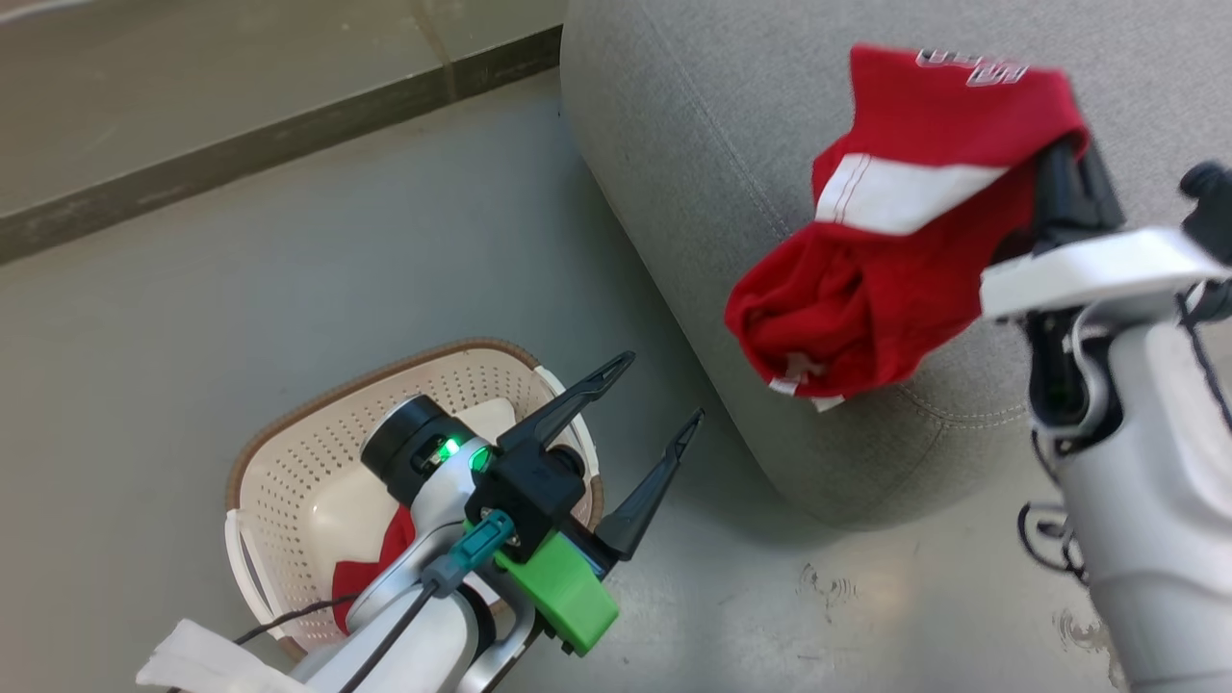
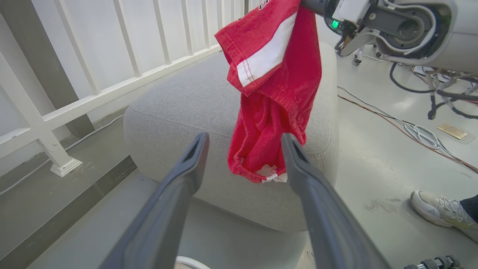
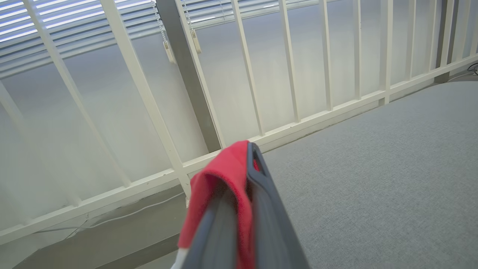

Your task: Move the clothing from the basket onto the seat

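Grey floor (image 1: pixel 289 289) lay under the basket (image 1: pixel 289 452) at seven o'clock, a second red garment (image 1: pixel 371 568) inside it beneath the wide-open left gripper (image 1: pixel 660 387), while the right gripper (image 1: pixel 1059 178), clenched on the clothing (image 1: pixel 866 289) at two o'clock, dangled it over the near edge of the seat (image 1: pixel 693 144), where an early release could slide it floorward.

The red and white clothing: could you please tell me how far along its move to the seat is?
Done: one red and white fabric garment is out of the cream perforated plastic basket. In hand: it hangs from the right gripper, jaws shut on it, by the edge of the grey fabric seat, unreleased. Left: a second such garment lies in the basket, under the left gripper, jaws open.
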